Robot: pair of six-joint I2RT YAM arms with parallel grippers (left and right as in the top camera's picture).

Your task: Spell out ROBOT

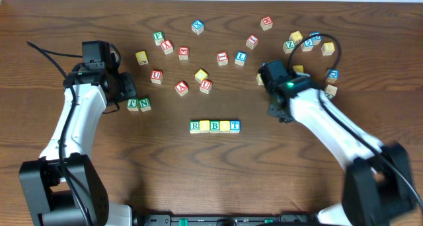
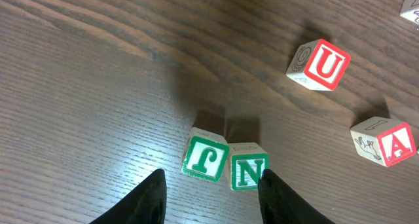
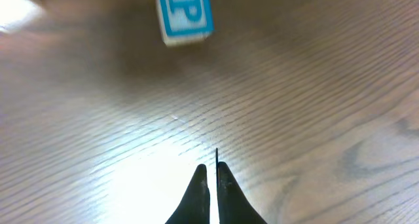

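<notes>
A short row of letter blocks (image 1: 215,125) lies at the table's centre, starting with a green R (image 1: 195,125) and ending with a blue T (image 1: 235,125). My left gripper (image 1: 129,88) is open and empty. In the left wrist view (image 2: 213,185) its fingers straddle two green-lettered blocks, one of them an N (image 2: 249,166) whose corner touches the right finger. These two lie at left centre in the overhead view (image 1: 139,104). My right gripper (image 1: 277,111) is shut and empty over bare wood (image 3: 211,170). A blue P block (image 3: 185,13) lies ahead of it.
Loose letter blocks are scattered across the far half of the table. A red U (image 2: 319,65) and a red A (image 2: 386,142) lie right of the left gripper. A cluster of blocks (image 1: 307,44) lies at the far right, next to the right arm's cable.
</notes>
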